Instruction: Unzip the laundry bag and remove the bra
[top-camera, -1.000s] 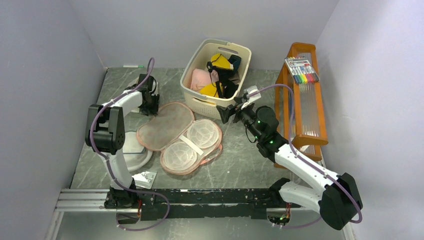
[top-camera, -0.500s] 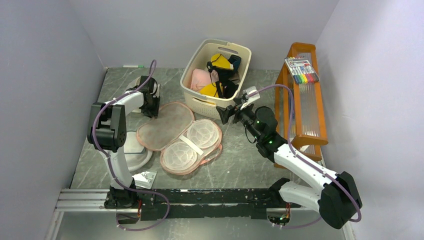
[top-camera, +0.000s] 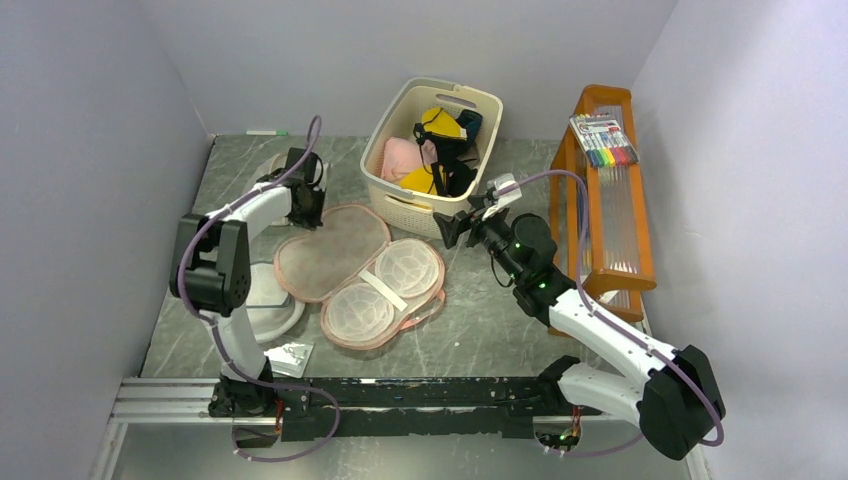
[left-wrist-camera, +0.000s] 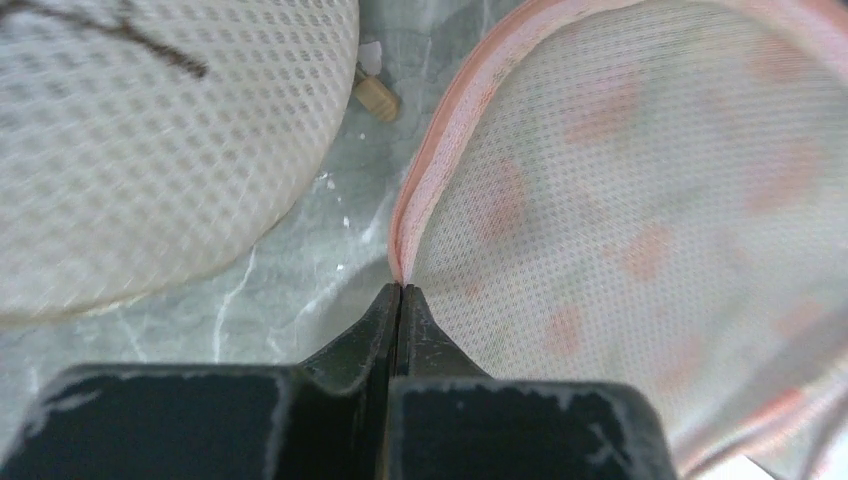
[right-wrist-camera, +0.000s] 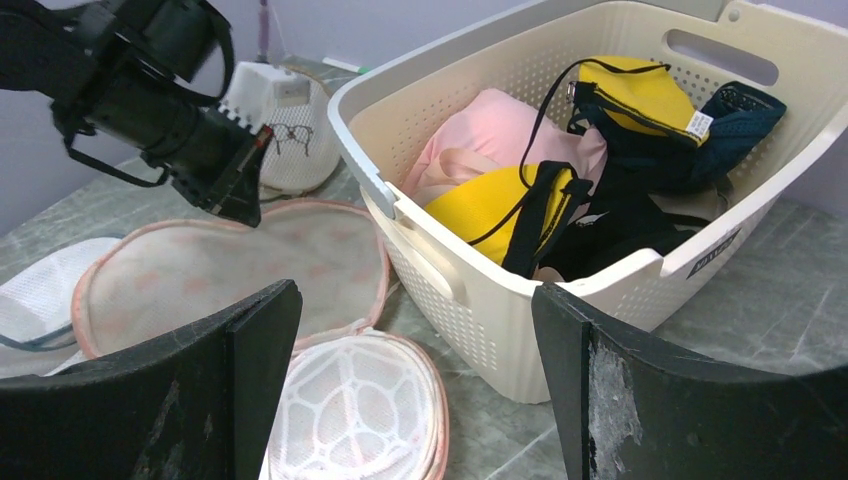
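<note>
The peach-pink laundry bag lies unzipped and spread flat, its lid to the left and white mesh cup frames to the right. My left gripper is shut on the lid's pink rim; the left wrist view shows the fingertips pinching the bag's edge. The yellow bra with black straps lies in the cream basket, and also shows in the right wrist view. My right gripper is open and empty, held in front of the basket's near wall.
A white mesh dome bag sits behind the left gripper, and a flat white round bag lies at the left. An orange wooden rack with a marker pack stands at the right. A pink garment and dark garments share the basket.
My left wrist has shifted slightly right along the bag's back rim, and the gripper has just shut. The right arm has barely moved.
</note>
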